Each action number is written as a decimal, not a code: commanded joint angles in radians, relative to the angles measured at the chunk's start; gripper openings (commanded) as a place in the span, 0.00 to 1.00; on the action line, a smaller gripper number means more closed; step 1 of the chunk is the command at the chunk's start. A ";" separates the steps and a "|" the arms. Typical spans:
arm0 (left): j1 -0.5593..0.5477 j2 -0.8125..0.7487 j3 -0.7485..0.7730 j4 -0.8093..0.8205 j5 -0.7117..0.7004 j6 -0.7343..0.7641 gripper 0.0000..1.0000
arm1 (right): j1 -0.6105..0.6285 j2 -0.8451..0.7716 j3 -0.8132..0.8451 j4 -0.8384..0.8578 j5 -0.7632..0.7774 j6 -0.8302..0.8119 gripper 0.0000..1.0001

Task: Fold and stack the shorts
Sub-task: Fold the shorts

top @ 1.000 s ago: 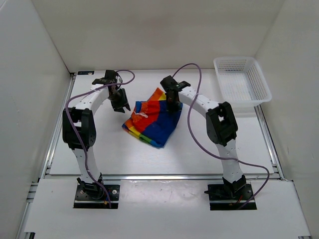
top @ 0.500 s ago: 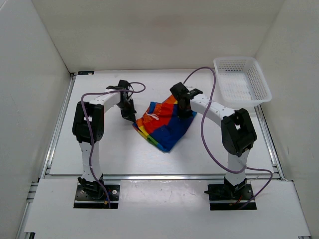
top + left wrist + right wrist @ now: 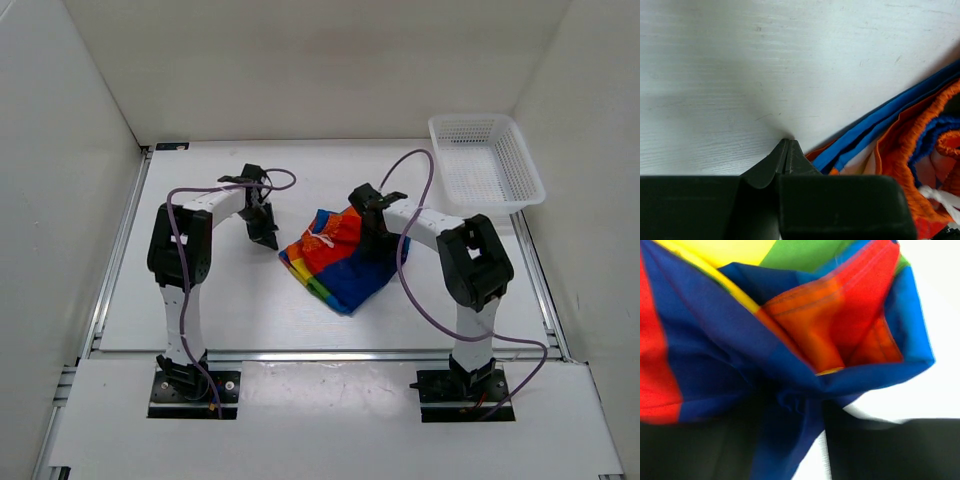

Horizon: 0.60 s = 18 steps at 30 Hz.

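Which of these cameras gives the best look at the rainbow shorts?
The top view is best: it alone shows the whole crumpled shorts, with all their stripes. The left wrist view catches only one edge and a bit of the white drawstring. The right wrist view is a blurred close-up of bunched fabric.

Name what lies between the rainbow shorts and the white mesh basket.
Top view: the right arm and its purple cable cross the stretch between shorts and basket.

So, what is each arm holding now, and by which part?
The right fingers are letting go of the shorts at a bunched blue fold. The left fingers are shut beside it, holding nothing visible.
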 commanded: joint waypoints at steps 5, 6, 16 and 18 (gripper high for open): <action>0.004 -0.188 -0.055 0.016 -0.032 -0.001 0.10 | -0.036 -0.207 0.023 0.016 -0.049 -0.030 0.98; 0.004 -0.212 -0.065 0.016 -0.032 -0.001 0.10 | -0.058 -0.250 0.023 0.016 -0.067 -0.030 0.98; 0.098 -0.597 -0.113 -0.082 -0.141 0.030 0.10 | -0.118 -0.523 -0.110 -0.004 -0.098 -0.062 0.98; 0.113 -0.699 -0.127 -0.097 -0.173 0.039 0.18 | -0.142 -0.606 -0.167 -0.004 -0.072 -0.062 0.99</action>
